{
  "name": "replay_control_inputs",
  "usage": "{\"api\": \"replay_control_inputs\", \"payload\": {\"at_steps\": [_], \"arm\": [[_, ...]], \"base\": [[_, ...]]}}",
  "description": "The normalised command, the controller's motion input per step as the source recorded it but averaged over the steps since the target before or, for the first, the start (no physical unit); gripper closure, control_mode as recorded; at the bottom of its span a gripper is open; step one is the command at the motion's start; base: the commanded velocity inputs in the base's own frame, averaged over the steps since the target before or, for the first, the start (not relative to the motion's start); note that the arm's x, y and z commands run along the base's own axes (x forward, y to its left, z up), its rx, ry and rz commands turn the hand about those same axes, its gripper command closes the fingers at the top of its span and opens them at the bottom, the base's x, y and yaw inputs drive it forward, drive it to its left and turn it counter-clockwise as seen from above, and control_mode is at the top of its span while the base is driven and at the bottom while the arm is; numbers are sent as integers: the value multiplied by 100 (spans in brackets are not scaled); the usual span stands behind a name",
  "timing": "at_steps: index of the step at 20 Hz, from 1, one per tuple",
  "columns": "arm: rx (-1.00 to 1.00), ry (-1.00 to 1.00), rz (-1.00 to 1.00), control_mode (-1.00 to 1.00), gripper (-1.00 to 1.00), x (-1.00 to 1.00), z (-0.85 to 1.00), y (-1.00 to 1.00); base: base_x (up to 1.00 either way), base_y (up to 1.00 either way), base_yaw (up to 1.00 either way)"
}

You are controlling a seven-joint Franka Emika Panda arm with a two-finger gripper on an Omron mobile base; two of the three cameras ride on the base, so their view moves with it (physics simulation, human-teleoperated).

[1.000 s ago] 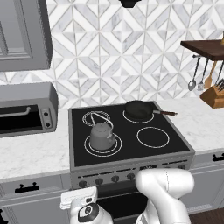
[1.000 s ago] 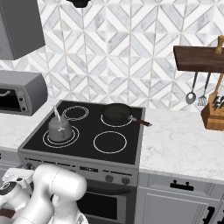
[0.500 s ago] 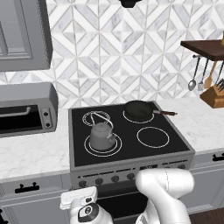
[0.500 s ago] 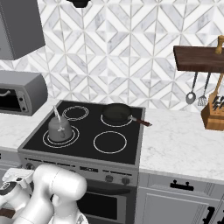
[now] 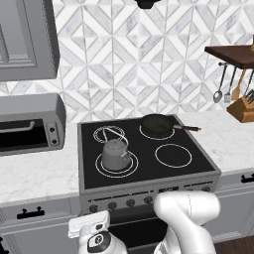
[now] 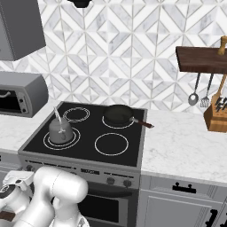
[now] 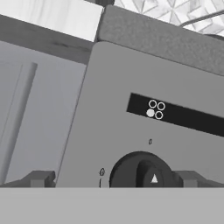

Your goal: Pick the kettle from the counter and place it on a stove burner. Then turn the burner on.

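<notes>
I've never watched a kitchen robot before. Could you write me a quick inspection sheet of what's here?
Surface: white marble counter either side of a black cooktop.
Job's things: kettle upright on the front-left stove burner.
Clutter: frying pan on a back ring.
Grippers: gripper open, fingertips either side of a dark knob.
Cables: nothing seen.
Surroundings: toaster oven, knife block, hanging utensils.

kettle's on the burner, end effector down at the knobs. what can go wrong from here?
1. Wrong knob: several similar knobs sit in a row, and the open end effector brackets only one. Its diagram lights the front-left dot, which seems to match the kettle on its burner, but confirm.
2. Slip: the fingertips stand wide of the knob, so an off-centre close could slide off.
3. The frying pan sits on a rear ring; a wrong knob would heat it.
</notes>
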Motion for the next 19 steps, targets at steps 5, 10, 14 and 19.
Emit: {"api": "replay_control_inputs", "payload": {"at_steps": [5, 10, 14, 19], "arm": [[-16, 0, 6, -100, -100, 0, 12, 96], [-16, 2, 7, -100, -100, 0, 3, 98], [-16, 3, 8, -100, -100, 0, 0, 100], [-17, 0, 6, -100, -100, -25, 22, 82]], "base": [[0, 0, 0], [0, 0, 0], [0, 0, 0], [0, 0, 0]]}}
